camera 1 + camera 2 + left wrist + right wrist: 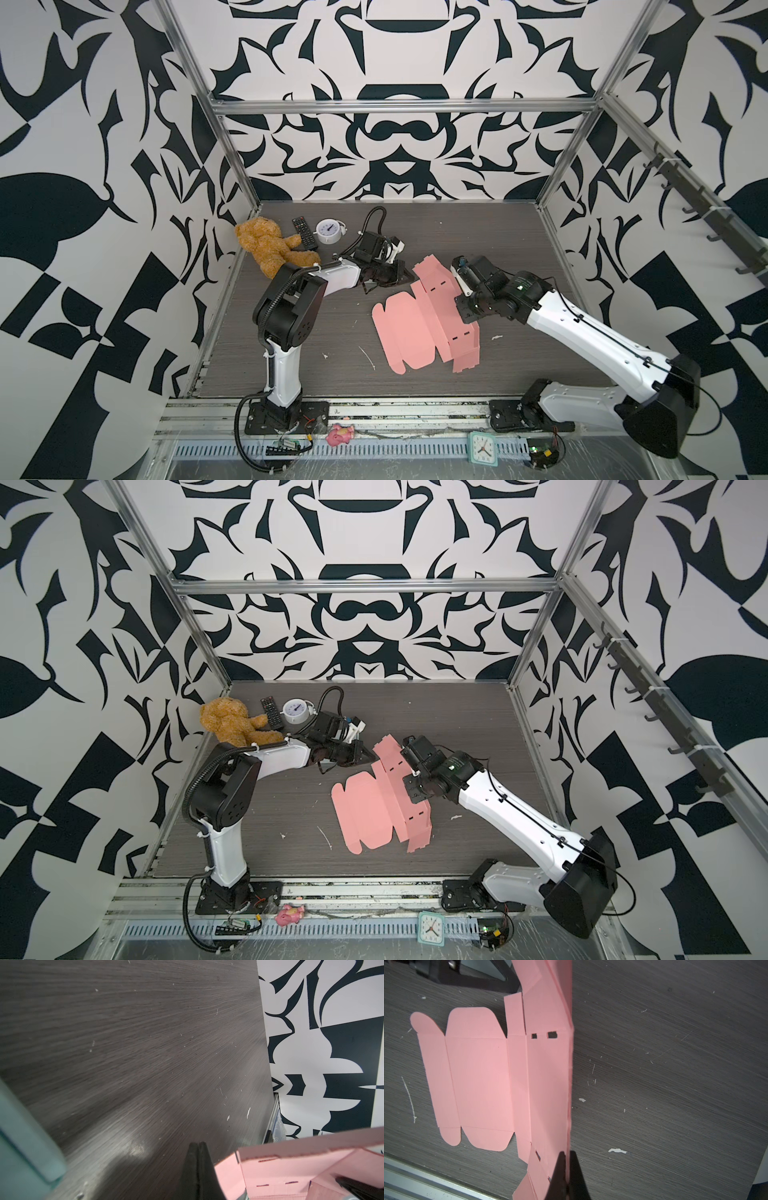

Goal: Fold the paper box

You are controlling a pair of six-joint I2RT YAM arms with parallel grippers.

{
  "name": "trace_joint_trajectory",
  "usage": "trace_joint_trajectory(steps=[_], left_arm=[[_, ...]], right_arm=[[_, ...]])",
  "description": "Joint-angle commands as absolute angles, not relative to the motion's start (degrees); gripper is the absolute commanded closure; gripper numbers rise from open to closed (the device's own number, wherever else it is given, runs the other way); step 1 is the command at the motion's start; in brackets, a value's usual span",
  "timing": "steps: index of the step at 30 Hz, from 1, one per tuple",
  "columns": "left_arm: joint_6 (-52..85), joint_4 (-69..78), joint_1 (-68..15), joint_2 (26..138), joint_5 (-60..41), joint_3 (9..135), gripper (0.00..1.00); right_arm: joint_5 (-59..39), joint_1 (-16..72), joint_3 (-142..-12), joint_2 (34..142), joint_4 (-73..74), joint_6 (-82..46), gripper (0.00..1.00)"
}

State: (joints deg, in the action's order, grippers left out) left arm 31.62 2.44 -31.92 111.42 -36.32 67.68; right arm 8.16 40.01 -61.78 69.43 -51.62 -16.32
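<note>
The pink paper box lies on the dark table as a cut blank. Its lid panels and rounded flaps are flat. The long wall on the right-hand side stands up. My right gripper is shut on the top edge of that raised wall near its near end. My left gripper is shut with nothing in it. It hovers just beside the box's far end flap, apart from it.
A brown teddy bear, a black remote and a white alarm clock sit at the table's far left. A pink toy and a teal clock lie on the front rail. Patterned walls enclose three sides.
</note>
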Motion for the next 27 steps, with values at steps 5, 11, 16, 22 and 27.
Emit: trace_joint_trajectory(steps=[5,11,16,22,27], left_arm=[[31.1,3.9,-32.6,109.8,-38.0,65.2,1.00],[31.2,3.9,-33.1,107.1,-38.2,62.6,1.00],[31.1,3.7,-33.2,103.8,-38.5,60.0,1.00],[31.0,3.3,-33.7,102.0,-39.9,57.9,0.99],[31.9,4.4,-34.8,102.7,-39.8,57.1,0.99]], right_arm=[[9.1,40.3,-63.5,68.5,-50.4,-15.7,1.00],[10.4,40.4,-63.8,69.5,-50.9,-15.5,1.00],[10.5,40.3,-64.2,71.2,-50.8,-14.4,1.00],[12.5,40.4,-64.8,72.5,-49.6,-13.1,1.00],[12.5,40.4,-65.2,73.5,-48.7,-11.7,1.00]])
